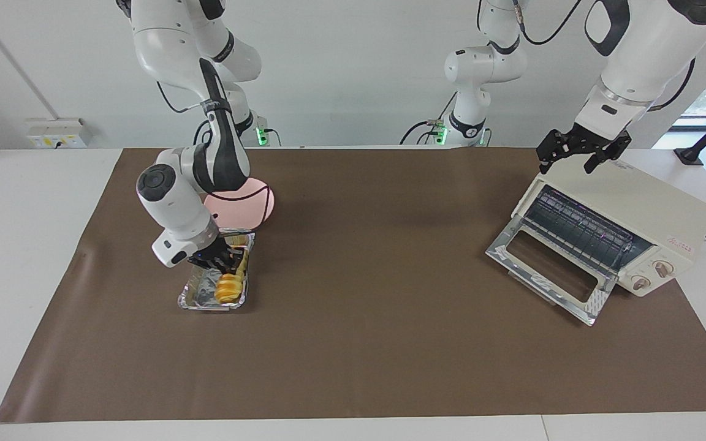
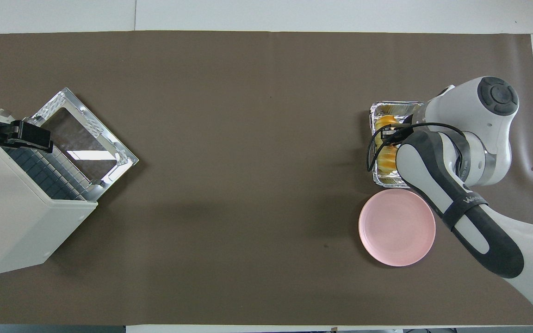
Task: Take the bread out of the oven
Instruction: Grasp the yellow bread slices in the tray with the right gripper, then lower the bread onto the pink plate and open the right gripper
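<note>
Brown matting is covering most of the white counter (image 1: 16,257). Toward the right arm's end, the bread (image 1: 231,286) is lying in a crinkled foil tray (image 1: 197,299), just farther from the robots than the pink plate (image 1: 249,211). The right claw (image 1: 225,260) is reaching down into the tray over the loaf; its wrist is hiding the fingertips and half the bread, so I cannot tell whether it is gripping. Toward the left arm's end, the oven (image 1: 629,208) is sitting with its door (image 1: 549,269) dropped open, its wire rack showing. The left claw (image 1: 576,153) is hovering over the oven's top, fingers spread and holding nothing; overhead it is partly cut off.
</note>
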Robot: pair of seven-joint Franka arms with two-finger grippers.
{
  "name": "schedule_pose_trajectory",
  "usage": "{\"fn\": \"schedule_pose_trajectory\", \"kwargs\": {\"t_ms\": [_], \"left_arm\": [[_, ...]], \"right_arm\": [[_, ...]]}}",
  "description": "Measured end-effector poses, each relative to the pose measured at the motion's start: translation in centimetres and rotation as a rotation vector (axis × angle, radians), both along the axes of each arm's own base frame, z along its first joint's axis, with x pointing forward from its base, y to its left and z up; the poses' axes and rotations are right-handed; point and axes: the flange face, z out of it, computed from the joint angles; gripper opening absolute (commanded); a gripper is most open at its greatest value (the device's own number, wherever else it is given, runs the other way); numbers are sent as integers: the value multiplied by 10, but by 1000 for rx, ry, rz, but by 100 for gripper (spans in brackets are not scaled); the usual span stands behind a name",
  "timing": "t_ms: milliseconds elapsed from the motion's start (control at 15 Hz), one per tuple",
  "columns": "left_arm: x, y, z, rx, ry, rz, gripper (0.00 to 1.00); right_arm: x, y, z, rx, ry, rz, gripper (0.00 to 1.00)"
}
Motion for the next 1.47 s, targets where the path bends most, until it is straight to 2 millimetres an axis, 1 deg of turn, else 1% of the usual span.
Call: {"fn": "schedule_pose_trajectory", "kwargs": {"t_ms": [133, 267, 333, 400, 533, 667, 800, 867, 933, 1000, 1067, 1200, 1333, 1467], "left_arm": [[0, 0, 0, 0, 0, 0, 100], [0, 0, 0, 0, 0, 0, 100], [0, 0, 0, 0, 0, 0, 100], [0, 0, 0, 0, 0, 0, 100], [0, 0, 0, 0, 0, 0, 100], [0, 0, 0, 0, 0, 0, 100], [0, 0, 0, 0, 0, 0, 100], [0, 0, 0, 0, 0, 0, 100], [0, 0, 0, 0, 0, 0, 100], [0, 0, 0, 0, 0, 0, 100], [0, 0, 0, 0, 0, 0, 100], [0, 0, 0, 0, 0, 0, 100], [0, 0, 0, 0, 0, 0, 100], [0, 0, 0, 0, 0, 0, 100]], "right_arm": [[1, 0, 3, 0, 4, 1, 0], [4, 1, 17, 1, 19, 6, 0], [6, 1, 28, 1, 25, 9, 0], [6, 1, 44, 1, 32, 12, 0], [2, 0, 83, -2, 39, 18, 0], [-14, -3, 121, -10, 61, 22, 0], [-38, -3, 154, -19, 102, 32, 0], [-51, -3, 165, -24, 115, 36, 0], [-66, -2, 172, -30, 124, 39, 0], [-83, -1, 171, -37, 140, 42, 0], [-100, 0, 163, -45, 160, 45, 0], [-133, 2, 134, -60, 178, 48, 0], [-160, 10, 103, -74, 180, 65, 0], [-174, 16, 80, -82, 161, 79, 0]]}}
